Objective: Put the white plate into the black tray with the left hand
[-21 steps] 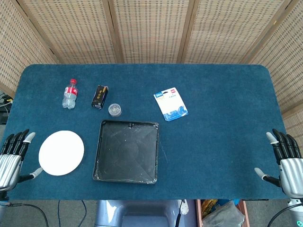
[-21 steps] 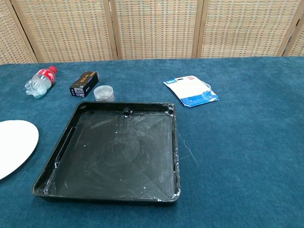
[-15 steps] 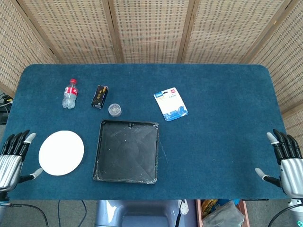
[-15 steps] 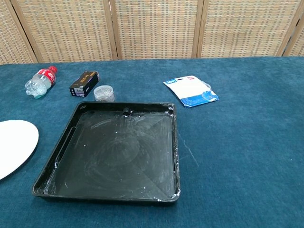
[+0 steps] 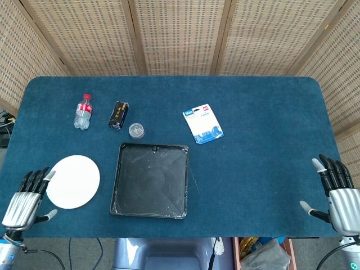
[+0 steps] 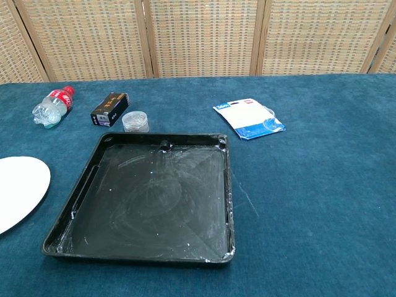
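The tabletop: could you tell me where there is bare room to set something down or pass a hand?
The widest bare cloth lies between the black tray and the right hand, below the blue card pack. The far strip is bare too. It is crowded far-left: bottle, black box, small jar.

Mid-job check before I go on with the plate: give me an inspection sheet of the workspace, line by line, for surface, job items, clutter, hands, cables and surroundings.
Surface: table covered in dark blue cloth, flat.
Job items: white plate lies flat on the cloth, left of the black tray and apart from it; the tray holds nothing, its floor streaked with white.
Clutter: small bottle lying down, dark box, small round clear container, blue and white packet, all beyond the tray.
Hands: left hand beside the plate, holding nothing, fingers apart; right hand at the right edge, holding nothing.
Cables: dark cable below the table's near edge.
Surroundings: woven folding screens behind.
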`<action>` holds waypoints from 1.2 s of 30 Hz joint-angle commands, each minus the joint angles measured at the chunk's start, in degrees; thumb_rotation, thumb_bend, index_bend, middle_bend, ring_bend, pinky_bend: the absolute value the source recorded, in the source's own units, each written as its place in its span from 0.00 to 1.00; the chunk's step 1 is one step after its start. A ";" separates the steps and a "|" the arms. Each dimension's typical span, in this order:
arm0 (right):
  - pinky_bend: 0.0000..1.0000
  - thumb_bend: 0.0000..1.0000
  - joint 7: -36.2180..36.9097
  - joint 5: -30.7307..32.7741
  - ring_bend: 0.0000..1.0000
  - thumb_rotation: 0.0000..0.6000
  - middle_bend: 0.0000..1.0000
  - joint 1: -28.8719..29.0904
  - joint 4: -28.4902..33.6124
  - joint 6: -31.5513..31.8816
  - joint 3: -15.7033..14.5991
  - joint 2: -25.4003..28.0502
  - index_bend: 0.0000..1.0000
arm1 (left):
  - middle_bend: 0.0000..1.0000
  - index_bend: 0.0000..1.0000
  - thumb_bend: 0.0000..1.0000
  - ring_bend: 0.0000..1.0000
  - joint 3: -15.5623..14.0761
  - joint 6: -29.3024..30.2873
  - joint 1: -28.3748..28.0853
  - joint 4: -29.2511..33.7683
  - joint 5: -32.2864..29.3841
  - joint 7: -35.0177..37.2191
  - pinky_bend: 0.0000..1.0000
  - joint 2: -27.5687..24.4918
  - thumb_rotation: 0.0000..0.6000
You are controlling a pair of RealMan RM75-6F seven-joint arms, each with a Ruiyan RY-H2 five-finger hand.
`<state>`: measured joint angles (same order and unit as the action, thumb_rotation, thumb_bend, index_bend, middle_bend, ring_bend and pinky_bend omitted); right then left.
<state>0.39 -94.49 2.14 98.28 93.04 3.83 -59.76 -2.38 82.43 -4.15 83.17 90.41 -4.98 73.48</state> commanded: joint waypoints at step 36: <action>0.00 0.00 3.23 0.81 0.00 1.00 0.00 0.28 0.04 -0.49 0.07 1.13 0.00 | 0.00 0.01 0.39 0.00 -0.10 -4.87 -1.28 -30.00 -1.45 13.96 0.00 21.23 1.00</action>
<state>3.62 -93.68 2.41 98.32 92.55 3.90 -58.64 -2.60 77.72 -5.30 53.02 89.11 8.94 94.80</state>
